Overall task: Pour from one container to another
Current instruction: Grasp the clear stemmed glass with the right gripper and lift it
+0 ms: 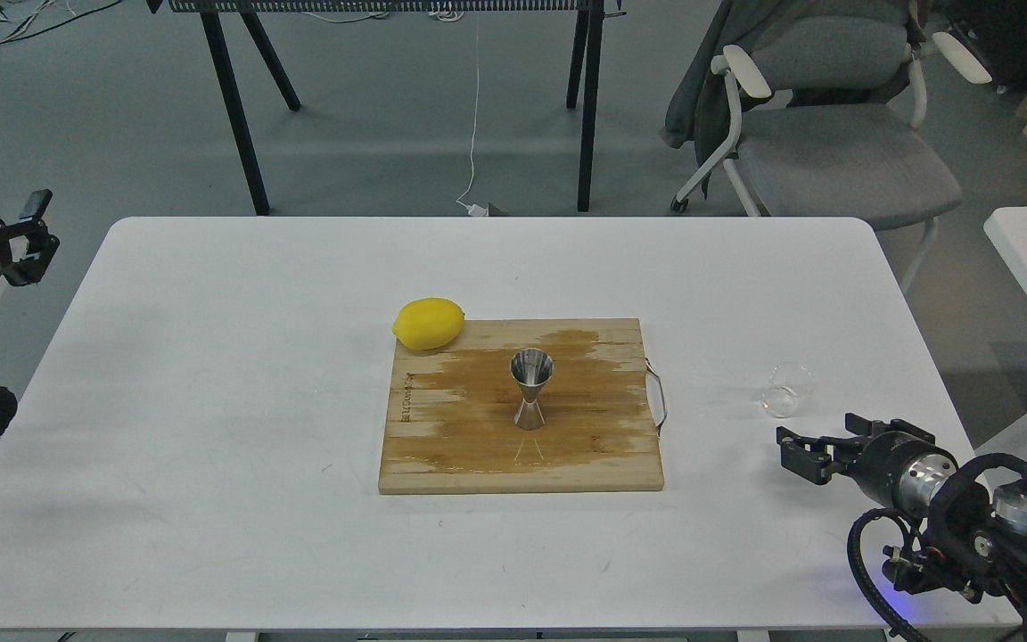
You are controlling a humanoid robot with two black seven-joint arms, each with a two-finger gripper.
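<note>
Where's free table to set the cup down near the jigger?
Bare table left of the cutting board, below the lemon; also between the board's handle side and the glass cup. Board's front edge below the jigger is free. Right gripper crowds the cup.

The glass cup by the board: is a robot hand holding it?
No. The glass cup stands free on the table, the right gripper just short of it. Neither gripper holds anything.

We see the jigger (531, 389), polished steel and mirror-bright, on a wooden cutting board (478, 446) whose grain shows darker, damp-looking patches. The lemon (428, 323) has a waxy, faintly dimpled yellow skin. The glass cup (786, 390) is clear and colourless. The bench (210, 357) is smooth, matt white. Our right gripper (797, 444) looks matt black.
</note>
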